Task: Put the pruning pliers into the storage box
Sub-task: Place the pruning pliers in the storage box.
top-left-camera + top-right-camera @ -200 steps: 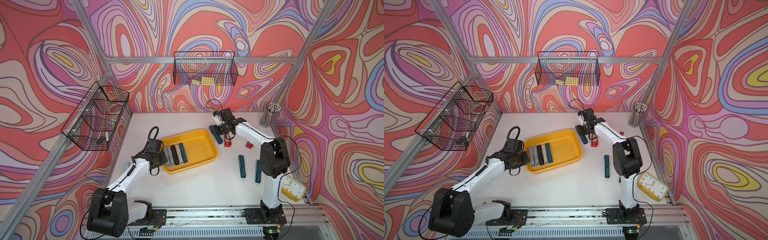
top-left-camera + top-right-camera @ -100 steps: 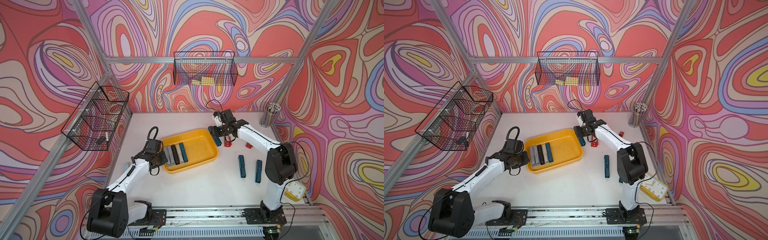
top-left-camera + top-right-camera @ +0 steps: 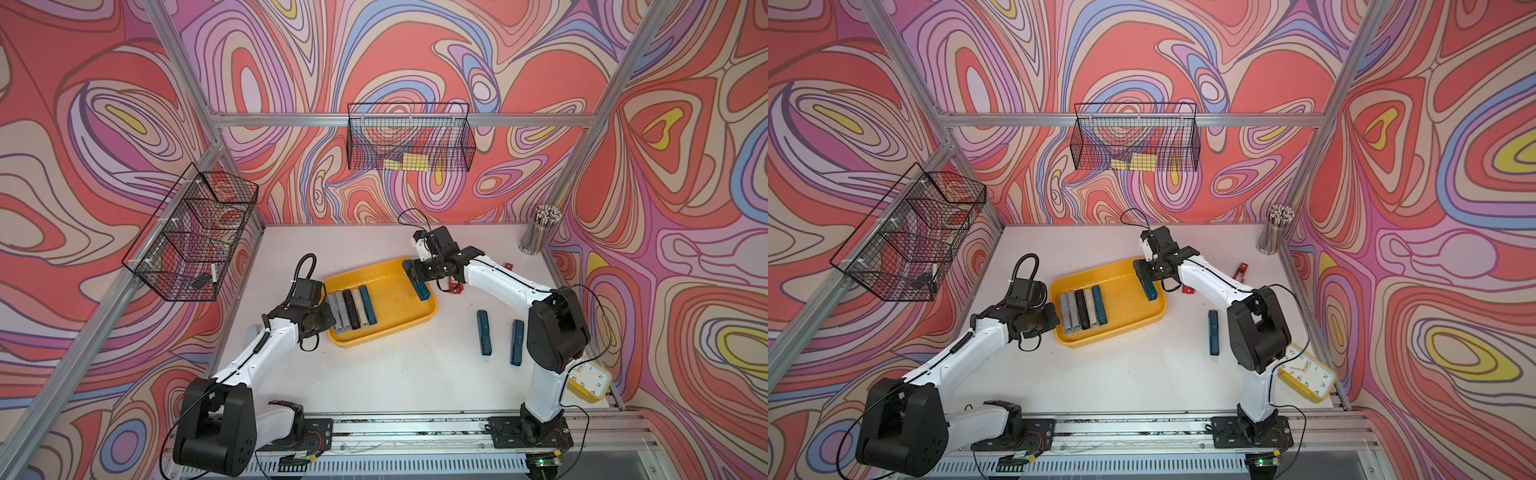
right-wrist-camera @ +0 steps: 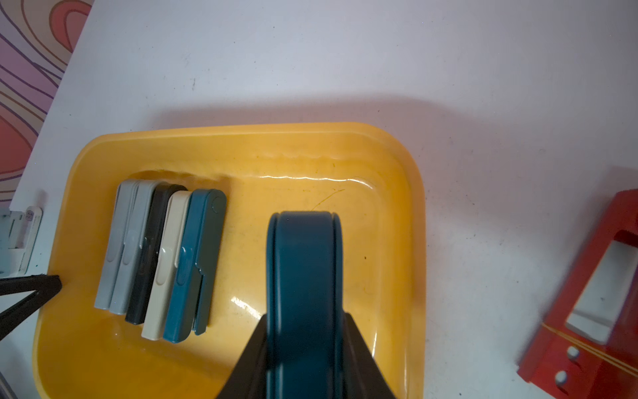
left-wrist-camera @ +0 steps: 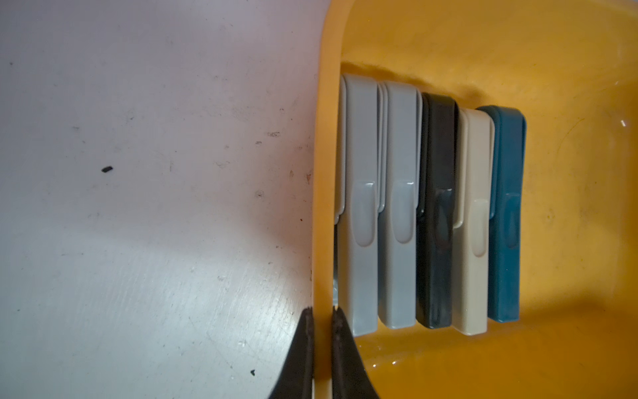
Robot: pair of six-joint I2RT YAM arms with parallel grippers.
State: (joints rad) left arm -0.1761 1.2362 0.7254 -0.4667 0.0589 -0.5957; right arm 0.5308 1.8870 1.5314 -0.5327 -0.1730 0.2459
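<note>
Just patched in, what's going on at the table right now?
The right tool grips a teal pruning plier, tilted over the bare end of the yellow storage box, not yet released. The left tool is pinched on the box's rim at the opposite end. Five pliers already lie side by side inside: two grey, one black, one beige, one teal. Two teal pliers and two red ones lie on the table outside it.
</note>
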